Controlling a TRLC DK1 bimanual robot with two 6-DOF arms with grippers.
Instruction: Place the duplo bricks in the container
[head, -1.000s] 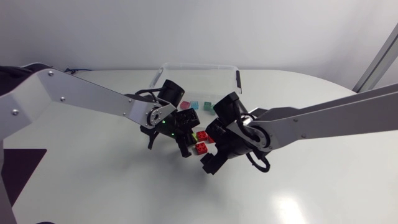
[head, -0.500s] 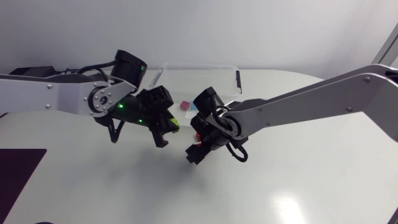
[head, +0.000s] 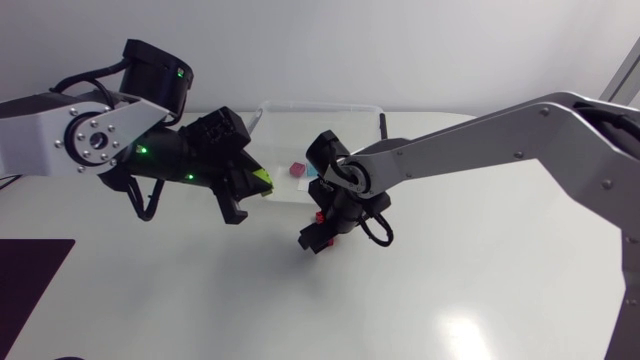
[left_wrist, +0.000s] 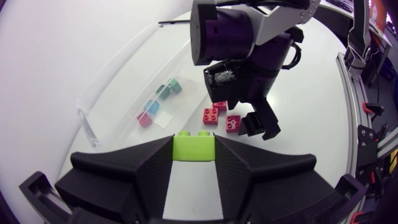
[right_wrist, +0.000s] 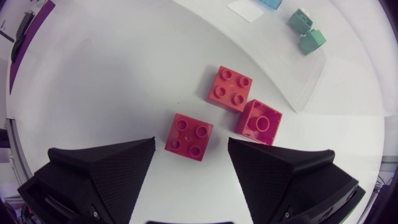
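Status: task partly complete; four of the eight visible bricks are in the container (left_wrist: 87, 124), four are not.

Inventory, counted:
- Inside the clear container: one pink brick (left_wrist: 144, 118), one blue brick (left_wrist: 151, 104), two teal bricks (left_wrist: 163, 91) (left_wrist: 174, 85); total four. A flat white patch (left_wrist: 163, 119) also shows at its floor; I cannot tell what it is.
- In my left pincer (left_wrist: 194, 142): one lime-green brick (left_wrist: 194, 150); both fingers press it from two sides, so this pincer is clenched on it, held off the tabletop (head: 480, 280) near the container's edge, with the container ahead of the pincer; not yet released inside.
- On the tabletop, just outside the container wall: three red bricks in a close cluster; one studs-up brick (right_wrist: 189, 136) between the fingers of my right pincer (right_wrist: 191, 149), a second studs-up brick (right_wrist: 230, 89) beyond it, a third (right_wrist: 259, 122) turned so its hollow face shows, touching the second.

Right pincer: released; fingers spread wide either side of the nearest red brick, not touching it.

Remaining, by my estimate: deposit the lime-green brick; then transfer the three red bricks, the nearest first.
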